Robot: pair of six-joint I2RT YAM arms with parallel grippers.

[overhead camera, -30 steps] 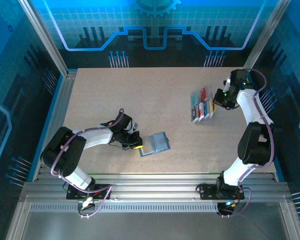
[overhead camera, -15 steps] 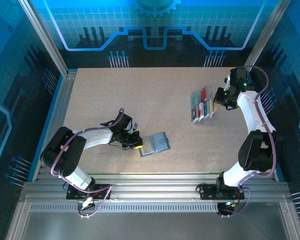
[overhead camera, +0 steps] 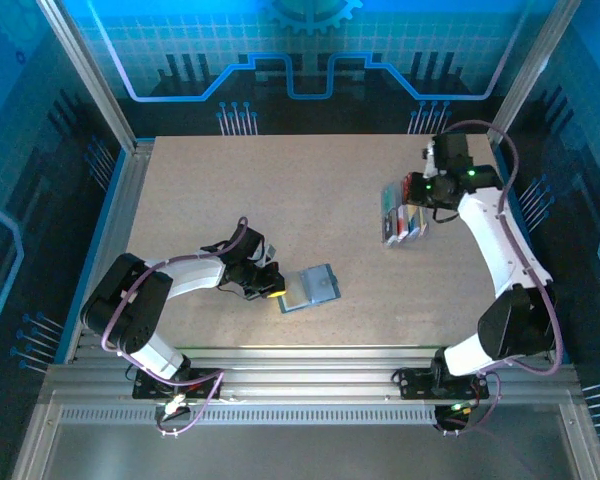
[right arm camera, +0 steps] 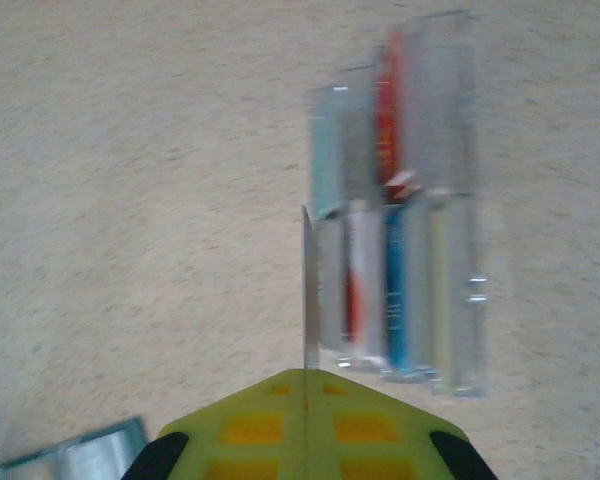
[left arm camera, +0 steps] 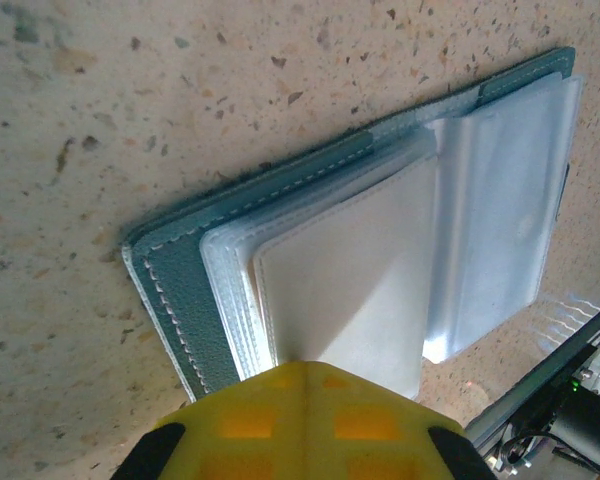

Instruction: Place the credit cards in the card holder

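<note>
While the left end effector (left arm camera: 302, 374) is closed, right end effector (right arm camera: 307, 378) pinches a card (right arm camera: 307, 290).

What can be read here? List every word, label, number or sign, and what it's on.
No legible text anywhere.
On the credit cards in the clear tray: any print is too blurred to read.
On the card holder: nothing, stitching only.
On the back wall: a gear graphic, no words.

Wallet (overhead camera: 308, 288) lower centre of the top view, open flat, slate-blue cover, clear sleeves facing up. Cards (overhead camera: 400, 222) red, blue, pale, on edge in a row, upper right.
</note>
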